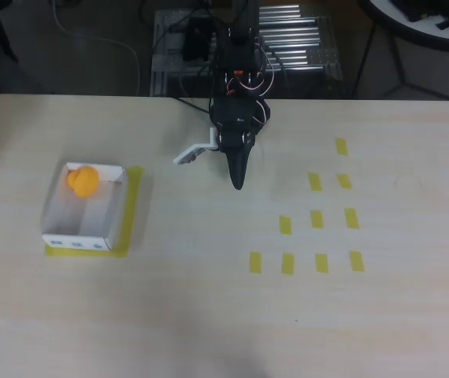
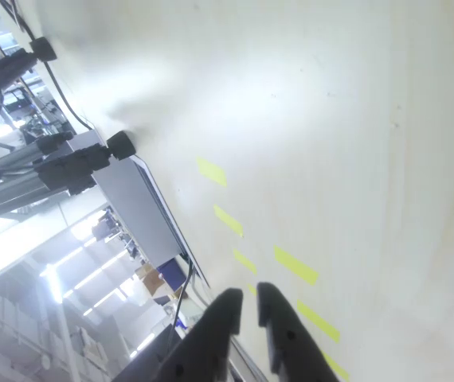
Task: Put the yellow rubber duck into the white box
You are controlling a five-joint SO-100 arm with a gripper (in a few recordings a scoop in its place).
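Note:
The yellow rubber duck (image 1: 83,179) lies inside the white box (image 1: 102,224), in its far left corner. The box sits at the table's left on a yellow tape mark, with small blue marks on its near wall. My gripper (image 1: 238,184) hangs over the table's middle, well to the right of the box, pointing toward the near edge. In the wrist view its two black fingertips (image 2: 244,293) stand almost together with nothing between them, so it is shut and empty.
Several short yellow tape strips (image 1: 317,219) lie in rows on the table's right half, also seen as tape strips (image 2: 295,265) in the wrist view. The arm's base (image 1: 240,63) and cables stand at the far edge.

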